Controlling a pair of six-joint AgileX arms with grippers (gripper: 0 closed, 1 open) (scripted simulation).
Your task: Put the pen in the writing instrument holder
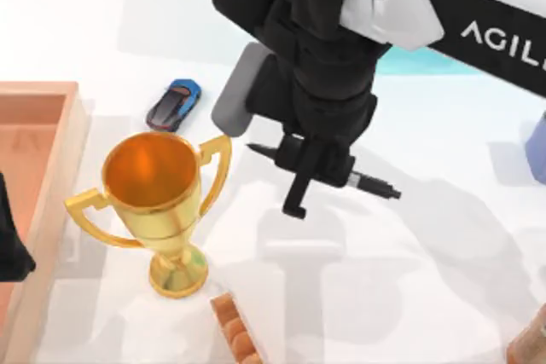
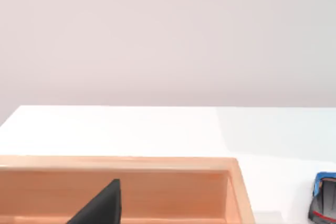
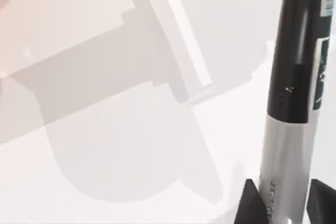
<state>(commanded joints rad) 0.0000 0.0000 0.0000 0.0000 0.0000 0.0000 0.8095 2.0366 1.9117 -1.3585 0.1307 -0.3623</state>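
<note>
the worktop (image 1: 444, 279) is plain white and smooth, crossed by soft grey shadows of the arm, and beyond its far edge the left wrist view shows a bare, pale wall. the right hand (image 1: 317, 178) hangs above the middle of the worktop, its black fingers (image 3: 251, 205) closed around the pen (image 1: 368, 183), which lies nearly level across them, one dark end poking out toward the trophy (image 1: 158, 202) and the other toward the right side. in the right wrist view the pen (image 3: 294, 103) shows a grey barrel with small black print and a long black section, clear of the surface with its shadow spread below. the gold trophy stands upright on the left half, just beside the hand. a small blue and black toy car (image 1: 173, 105) sits behind the trophy, apart from it. a shallow wooden tray (image 1: 75, 142) runs along the left edge. the left hand (image 1: 10, 249) rests over that tray at the far left, a dark finger (image 2: 102, 205) showing above the tray wall (image 2: 173, 163); i cannot tell how far open it is. a brown ridged object (image 1: 235, 330) peeks in at the near edge.
</note>
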